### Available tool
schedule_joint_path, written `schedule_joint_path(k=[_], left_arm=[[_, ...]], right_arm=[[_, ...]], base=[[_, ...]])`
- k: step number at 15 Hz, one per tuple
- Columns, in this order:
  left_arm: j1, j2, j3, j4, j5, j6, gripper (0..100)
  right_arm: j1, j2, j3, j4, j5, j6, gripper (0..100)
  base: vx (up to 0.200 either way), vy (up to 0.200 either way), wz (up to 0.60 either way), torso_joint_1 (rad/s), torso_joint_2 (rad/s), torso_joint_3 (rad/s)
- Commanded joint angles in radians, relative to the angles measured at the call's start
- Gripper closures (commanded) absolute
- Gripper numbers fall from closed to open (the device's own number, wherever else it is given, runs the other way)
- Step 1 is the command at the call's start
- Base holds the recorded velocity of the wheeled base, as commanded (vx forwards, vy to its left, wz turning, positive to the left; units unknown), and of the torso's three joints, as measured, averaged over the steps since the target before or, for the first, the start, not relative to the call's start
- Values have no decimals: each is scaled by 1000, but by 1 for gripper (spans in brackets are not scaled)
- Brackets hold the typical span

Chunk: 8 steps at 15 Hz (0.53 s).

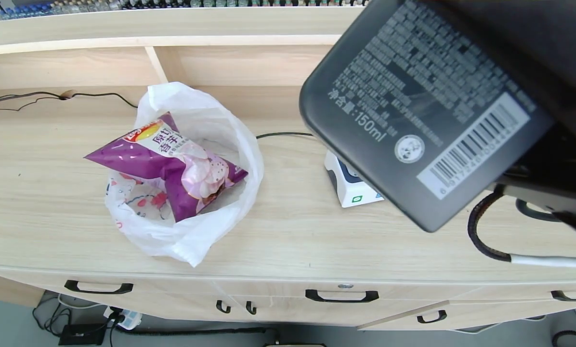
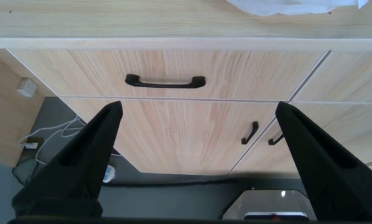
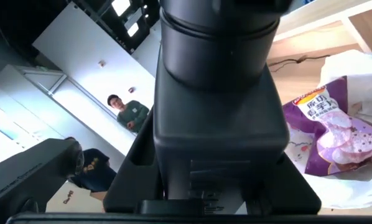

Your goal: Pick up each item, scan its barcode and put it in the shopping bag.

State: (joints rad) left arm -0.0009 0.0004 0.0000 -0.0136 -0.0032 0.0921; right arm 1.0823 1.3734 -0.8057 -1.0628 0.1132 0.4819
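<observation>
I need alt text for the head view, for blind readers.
A dark grey plastic bottle, barcode facing up, fills the upper right. A purple crisp packet lies in a white plastic shopping bag on the wooden counter.

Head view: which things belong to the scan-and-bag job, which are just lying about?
Job: dark grey flat bottle with barcode label, purple crisp packet, white plastic shopping bag, small white scanner box.
Lying about: black cables on the counter, white power strip on the floor.

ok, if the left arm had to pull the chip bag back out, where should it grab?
Probably the flat sealed end of the chip bag, which overhangs the shopping bag rim on the robot's left. Come from above-left; the puffed middle would likely slip.
</observation>
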Motion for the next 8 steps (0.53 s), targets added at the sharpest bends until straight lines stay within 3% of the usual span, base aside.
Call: schedule_joint_path(k=[1, 6, 8], left_arm=[[-1, 0, 0, 0, 0, 0, 0], [-1, 0, 0, 0, 0, 0, 0], [-1, 0, 0, 0, 0, 0, 0]], right_arm=[[1, 1, -1, 0, 20, -2, 100], [-4, -4, 16, 0, 28, -13, 100], [-105, 16, 33, 1, 23, -52, 100]], base=[[0, 0, 0, 0, 0, 0], [0, 0, 0, 0, 0, 0], [0, 0, 0, 0, 0, 0]])
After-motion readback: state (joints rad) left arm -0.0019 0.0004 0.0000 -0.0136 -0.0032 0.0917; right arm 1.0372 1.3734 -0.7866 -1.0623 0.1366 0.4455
